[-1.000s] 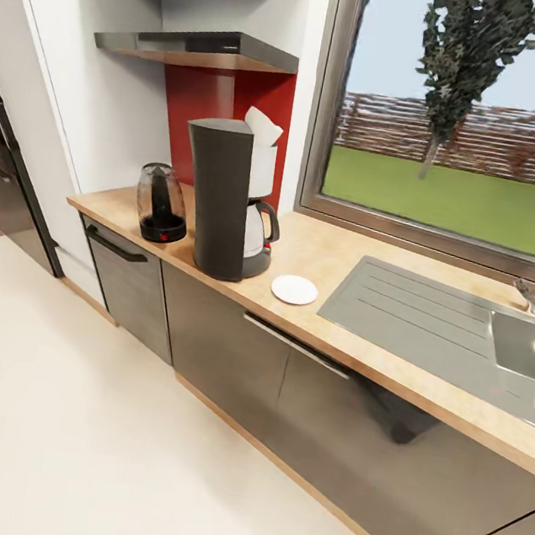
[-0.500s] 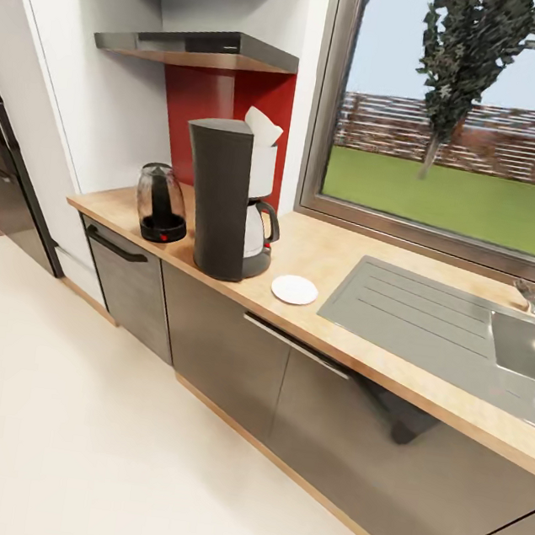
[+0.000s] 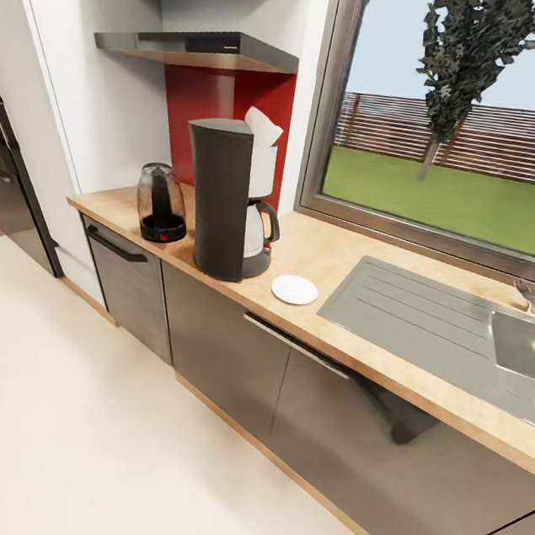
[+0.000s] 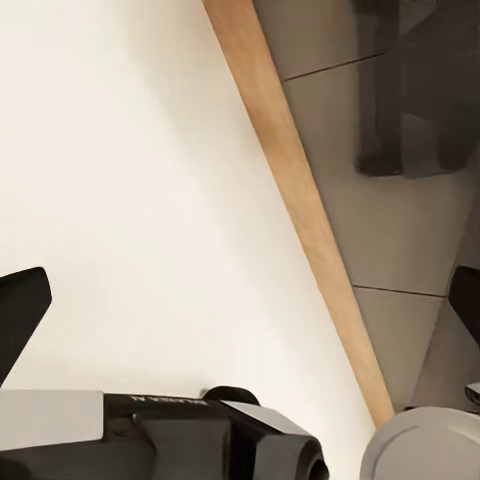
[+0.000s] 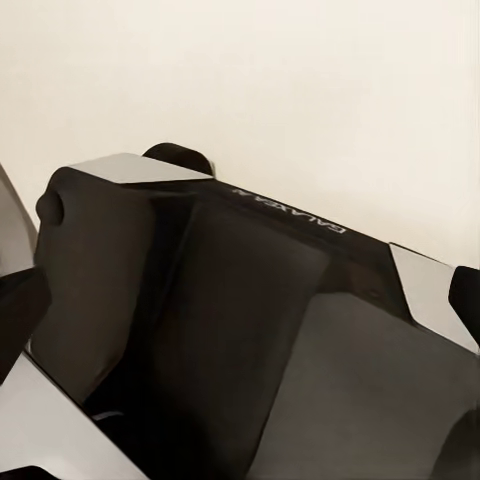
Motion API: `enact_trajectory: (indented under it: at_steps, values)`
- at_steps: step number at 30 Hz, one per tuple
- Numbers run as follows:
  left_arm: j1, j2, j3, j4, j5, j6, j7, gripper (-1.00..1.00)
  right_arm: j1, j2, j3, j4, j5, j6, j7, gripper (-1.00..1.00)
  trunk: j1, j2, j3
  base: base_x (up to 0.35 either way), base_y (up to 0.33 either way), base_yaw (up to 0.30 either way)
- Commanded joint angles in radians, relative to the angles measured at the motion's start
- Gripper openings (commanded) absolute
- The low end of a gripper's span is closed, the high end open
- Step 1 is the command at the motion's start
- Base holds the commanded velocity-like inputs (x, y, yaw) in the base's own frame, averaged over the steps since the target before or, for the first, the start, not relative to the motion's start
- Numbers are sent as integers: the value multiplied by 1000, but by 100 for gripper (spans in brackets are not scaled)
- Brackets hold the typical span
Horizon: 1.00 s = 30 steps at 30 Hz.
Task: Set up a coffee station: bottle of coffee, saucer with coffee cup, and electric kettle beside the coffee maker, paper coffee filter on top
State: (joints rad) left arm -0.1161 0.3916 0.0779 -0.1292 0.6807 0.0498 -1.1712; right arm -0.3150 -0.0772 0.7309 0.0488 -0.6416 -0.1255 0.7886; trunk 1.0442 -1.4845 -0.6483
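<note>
White saucer [image 3: 294, 289] beside coffee maker [image 3: 226, 200], kettle [image 3: 161, 203] opposite — both grippers' state unclear

The kitchen countertop [image 3: 328, 263] carries the electric kettle [image 3: 161, 202], coffee maker [image 3: 224, 198], saucer [image 3: 294, 289]

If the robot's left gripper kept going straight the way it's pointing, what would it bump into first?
Probably the pale floor. The left wrist view looks along the left gripper's fingers, and bare floor lies ahead of them, beside the wooden plinth strip under the grey cabinet fronts. Depth is hard to judge.
</note>
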Motion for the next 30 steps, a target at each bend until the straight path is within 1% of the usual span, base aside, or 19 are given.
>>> enact_trajectory:
  at_steps: [1,14,30]
  values:
    - [-1,0,8,0,-6,5,-4,100,-1,0,8,3,-5,-9,4,100,0,0,-1,0,0,0]
    - [-1,0,8,0,-6,4,-1,100,-1,2,8,3,-6,-2,8,100,0,0,-1,0,0,-10]
    - [-1,0,8,0,-6,4,1,100,-1,1,8,3,-6,-1,7,100,0,0,-1,-6,-14,-234]
